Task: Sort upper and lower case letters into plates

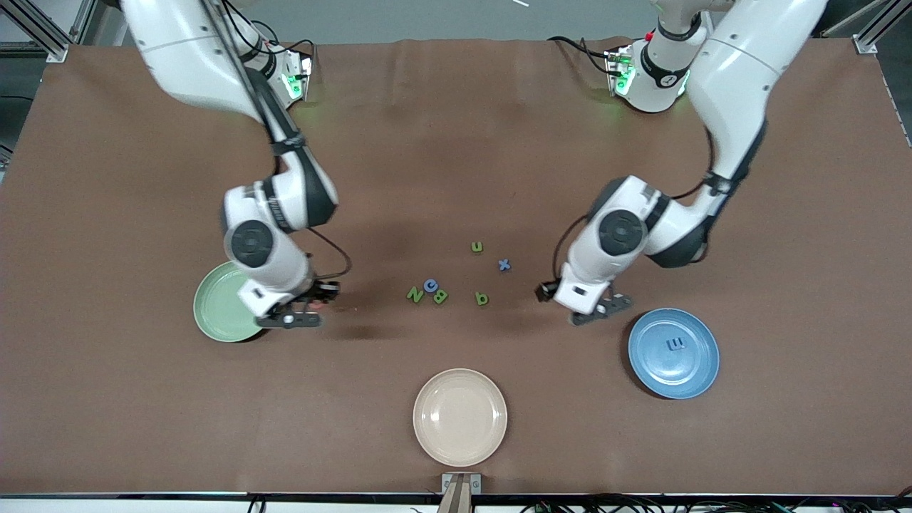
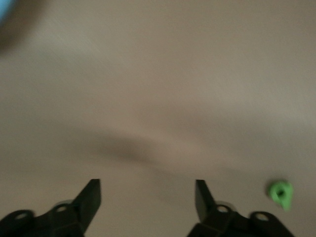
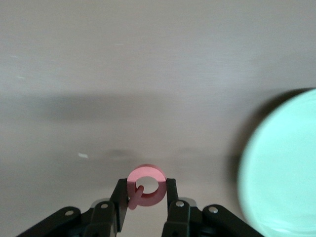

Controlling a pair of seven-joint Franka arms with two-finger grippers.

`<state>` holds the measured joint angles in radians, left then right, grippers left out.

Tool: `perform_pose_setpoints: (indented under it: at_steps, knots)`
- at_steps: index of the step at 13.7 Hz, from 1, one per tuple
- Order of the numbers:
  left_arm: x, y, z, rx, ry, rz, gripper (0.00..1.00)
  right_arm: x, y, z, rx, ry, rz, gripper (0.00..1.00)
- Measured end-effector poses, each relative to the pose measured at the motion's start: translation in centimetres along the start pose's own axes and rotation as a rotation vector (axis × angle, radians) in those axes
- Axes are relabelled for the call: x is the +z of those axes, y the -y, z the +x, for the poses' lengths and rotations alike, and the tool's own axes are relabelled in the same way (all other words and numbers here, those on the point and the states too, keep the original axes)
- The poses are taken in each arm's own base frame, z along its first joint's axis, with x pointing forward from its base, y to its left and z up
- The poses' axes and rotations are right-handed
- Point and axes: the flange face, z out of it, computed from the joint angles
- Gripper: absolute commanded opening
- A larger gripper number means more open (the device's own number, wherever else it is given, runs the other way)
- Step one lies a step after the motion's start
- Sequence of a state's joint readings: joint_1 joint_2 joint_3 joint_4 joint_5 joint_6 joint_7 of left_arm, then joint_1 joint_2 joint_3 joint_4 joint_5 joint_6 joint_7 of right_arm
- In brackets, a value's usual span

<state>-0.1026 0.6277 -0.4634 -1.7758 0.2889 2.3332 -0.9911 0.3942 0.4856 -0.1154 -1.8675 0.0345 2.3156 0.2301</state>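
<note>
The mint green plate (image 1: 217, 308) lies toward the right arm's end of the table and also shows in the right wrist view (image 3: 284, 168). My right gripper (image 1: 311, 305) is just beside it, shut on a pink letter Q (image 3: 146, 190). The blue plate (image 1: 695, 363) lies toward the left arm's end and holds a blue letter E (image 1: 675, 344). My left gripper (image 1: 604, 311) is open and empty (image 2: 148, 193) over bare table beside the blue plate. Loose letters lie mid-table: green N (image 1: 415, 293), blue e (image 1: 430, 285), green B (image 1: 440, 296), green q (image 1: 482, 298), green u (image 1: 477, 246), blue x (image 1: 504, 264).
A beige cream plate (image 1: 459, 417) sits empty near the table's front edge, nearer the front camera than the letters. A green letter (image 2: 281, 192) shows in the left wrist view beside my left gripper's fingers. The table is covered in brown cloth.
</note>
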Motion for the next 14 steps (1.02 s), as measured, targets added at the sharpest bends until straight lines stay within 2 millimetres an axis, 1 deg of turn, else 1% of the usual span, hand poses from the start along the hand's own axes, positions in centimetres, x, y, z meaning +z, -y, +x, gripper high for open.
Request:
perform_pose_setpoints:
  at_steps: [1,2,3,5,6,7,8,9,10,12,14]
  knots:
    - [0.6,-1.5,-1.9,0.022,0.008,0.004,0.73,-0.1,-3.0,-0.6,-0.024,0.011,0.003,0.0]
    - [1.2,-2.6,-3.4,0.046,0.013,0.004,0.7,0.2,-5.7,-1.5,-0.043,0.025,0.006,0.0]
    - [1.7,-3.4,-4.4,0.065,0.018,0.005,0.68,0.7,-8.0,-2.3,-0.052,0.036,0.008,0.0]
    - [2.5,-4.5,-6.0,0.094,0.027,0.007,0.64,2.5,-11.5,-3.8,-0.051,0.05,0.012,0.0]
    - [2.8,-4.9,-6.6,0.104,0.029,0.004,0.63,3.6,-12.6,-4.5,-0.045,0.046,0.012,0.01]
    - [3.2,-5.2,-7.0,0.109,0.028,-0.007,0.63,4.6,-13.2,-5.3,-0.038,0.039,0.012,0.08]
    - [3.8,-5.3,-7.4,0.111,0.027,-0.019,0.63,5.4,-13.4,-5.9,-0.034,0.034,0.011,0.35]
    - [4.4,-5.4,-7.7,0.113,0.03,-0.028,0.62,5.8,-13.5,-6.3,-0.033,0.035,0.011,0.75]
    - [5.0,-5.4,-7.9,0.114,0.034,-0.032,0.61,5.8,-13.5,-6.4,-0.033,0.036,0.011,1.0]
    - [5.8,-5.4,-8.2,0.113,0.044,-0.032,0.56,5.6,-13.4,-6.2,-0.033,0.029,0.012,1.0]
    - [6.3,-5.3,-8.2,0.112,0.05,-0.029,0.52,4.7,-13.0,-5.5,-0.031,0.031,0.015,1.0]
